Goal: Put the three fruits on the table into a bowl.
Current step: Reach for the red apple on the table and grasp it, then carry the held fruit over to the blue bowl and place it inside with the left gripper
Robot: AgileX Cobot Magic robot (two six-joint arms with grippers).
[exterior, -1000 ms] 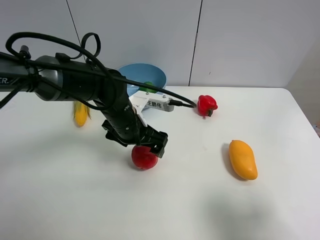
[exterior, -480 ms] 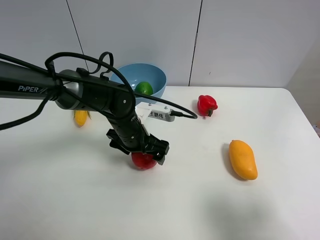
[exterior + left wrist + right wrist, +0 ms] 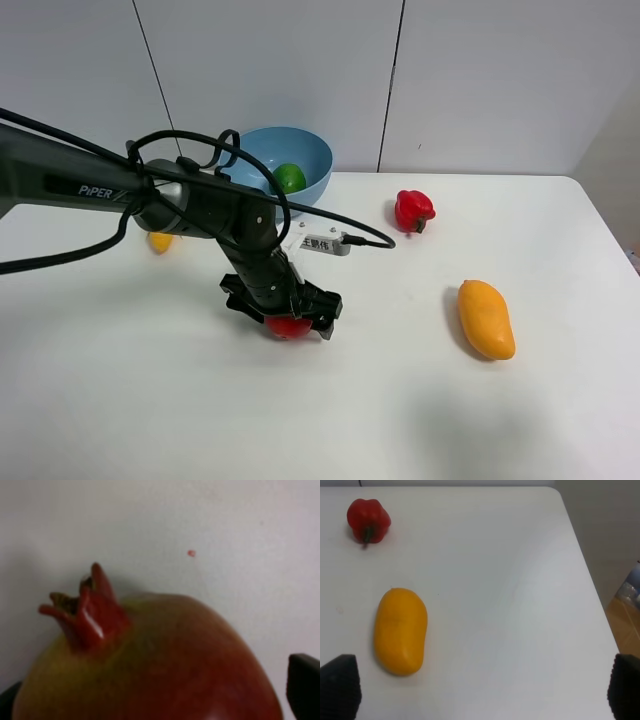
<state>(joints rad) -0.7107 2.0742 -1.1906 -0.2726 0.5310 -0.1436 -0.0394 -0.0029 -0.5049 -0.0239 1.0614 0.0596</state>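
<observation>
Far left, the arm (image 3: 60, 180) reads "PiPER" and hides most of the corn (image 3: 160, 241). Upper centre, the lime (image 3: 290, 179) sits in the bowl (image 3: 312, 150). Mid-frame, the left gripper (image 3: 284, 316), jaws spread, straddles the half-covered pomegranate (image 3: 289, 327). The mango (image 3: 486, 318) lies right on the table (image 3: 400, 410). The right gripper (image 3: 482, 687) gapes wide, its tips cut off.

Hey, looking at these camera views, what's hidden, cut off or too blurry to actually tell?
- Exterior high: the left gripper covers most of the pomegranate, so whether it touches the fruit is unreadable.
- Exterior high: the arm hides most of the corn cob.
- Left wrist: the picture's edge cuts off much of the pomegranate, and the close view is blurred.
</observation>
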